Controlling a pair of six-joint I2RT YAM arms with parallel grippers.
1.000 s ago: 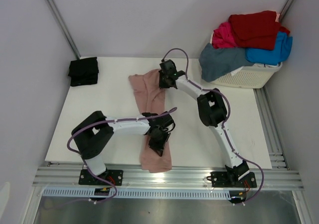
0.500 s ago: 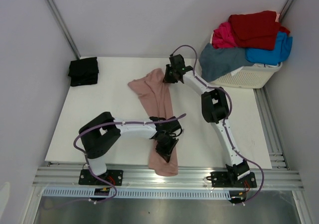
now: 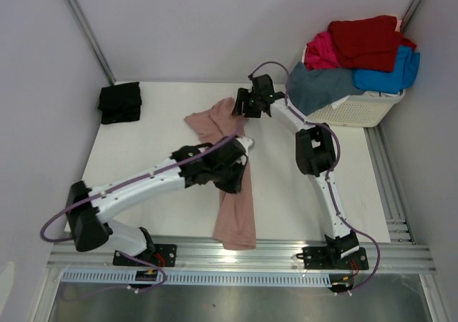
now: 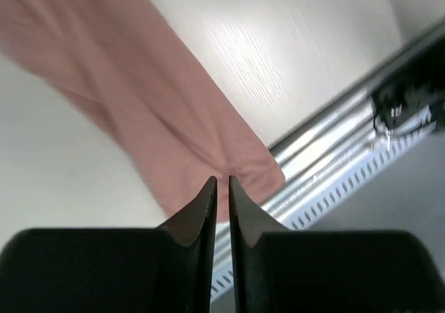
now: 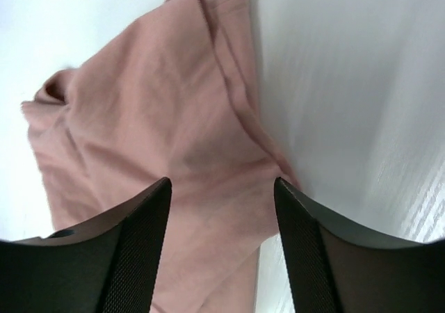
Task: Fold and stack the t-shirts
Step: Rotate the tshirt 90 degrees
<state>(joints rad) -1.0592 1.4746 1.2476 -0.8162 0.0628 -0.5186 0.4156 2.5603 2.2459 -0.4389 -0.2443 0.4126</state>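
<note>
Dusty-pink t-shirt (image 3: pixel 232 193) on white table (image 3: pixel 143 143); folded black tee (image 3: pixel 119 101) (basket (image 3: pixel 358 111) white, slatted).

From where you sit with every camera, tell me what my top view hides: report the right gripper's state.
Observer: The right gripper is open, jaws spread above the pink t-shirt, nothing between them.
Operator: Now the left one.
Observer: The left gripper shows only a thin slit between its fingertips, with no cloth in it; the shirt's hem lies beyond, near the metal rail.
Operator: Check the shirt's far end.
Observer: It lies rumpled on the table, not flat.
</note>
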